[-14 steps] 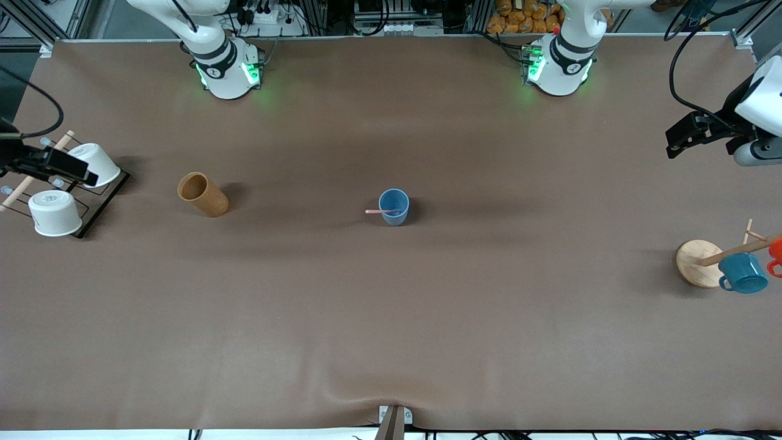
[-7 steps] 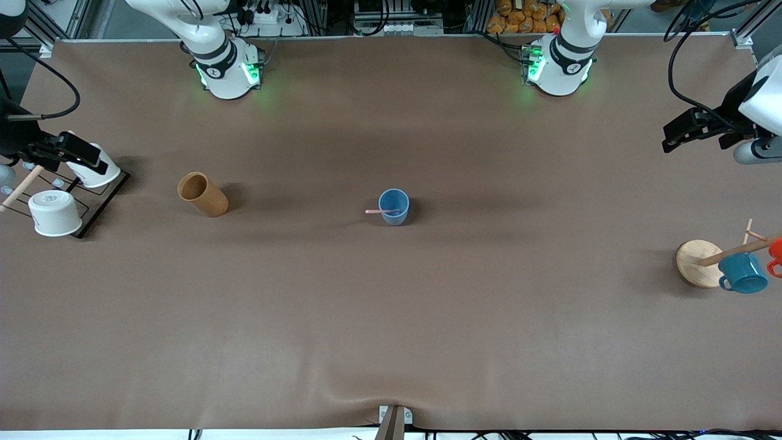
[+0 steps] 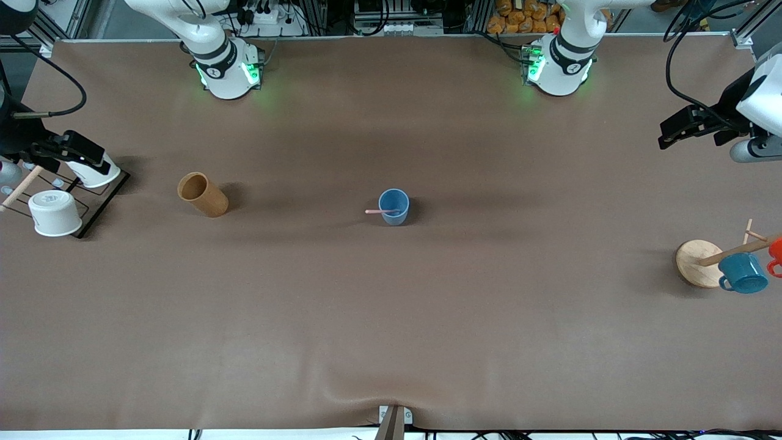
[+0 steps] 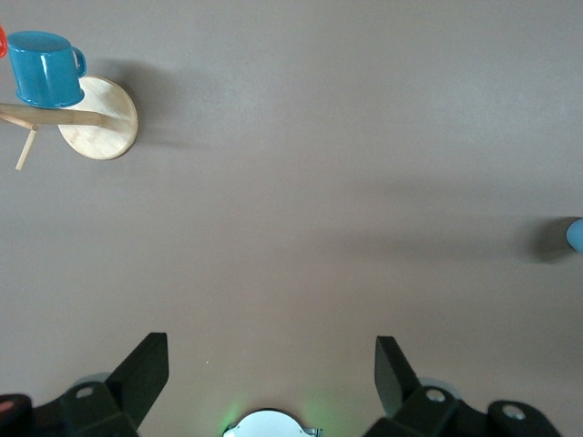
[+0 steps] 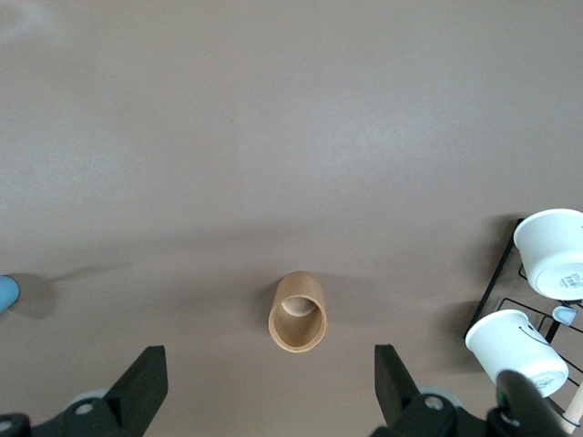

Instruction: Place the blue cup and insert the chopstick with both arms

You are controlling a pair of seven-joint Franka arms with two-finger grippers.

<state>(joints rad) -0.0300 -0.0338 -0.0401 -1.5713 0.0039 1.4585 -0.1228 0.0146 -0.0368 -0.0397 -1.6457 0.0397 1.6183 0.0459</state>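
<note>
Progress looks complete, by my judgement: the small light-blue handleless tumbler, the blue cup (image 3: 394,206), stands upright mid-table, and the thin pale-pink chopstick (image 3: 382,211) rests inside it, its free end leaning out over the rim toward the right arm's end of the table. Nothing seems left but for the arms to wait.

The left gripper (image 3: 678,128) hangs released and empty over the left arm's end of the table, not far from the round wooden rack base (image 3: 696,261) with the dark teal handled mug (image 3: 742,272). The right gripper (image 3: 67,148) is spread open and empty above the black wire rack (image 3: 104,198) of white cups (image 3: 55,212).

Only the front view shows the chopstick in the cup. The wrist views show each pincer's fingers (image 4: 146,369) (image 5: 146,378) apart; the right one looks down into the tan brown cylindrical cup (image 5: 297,311).
</note>
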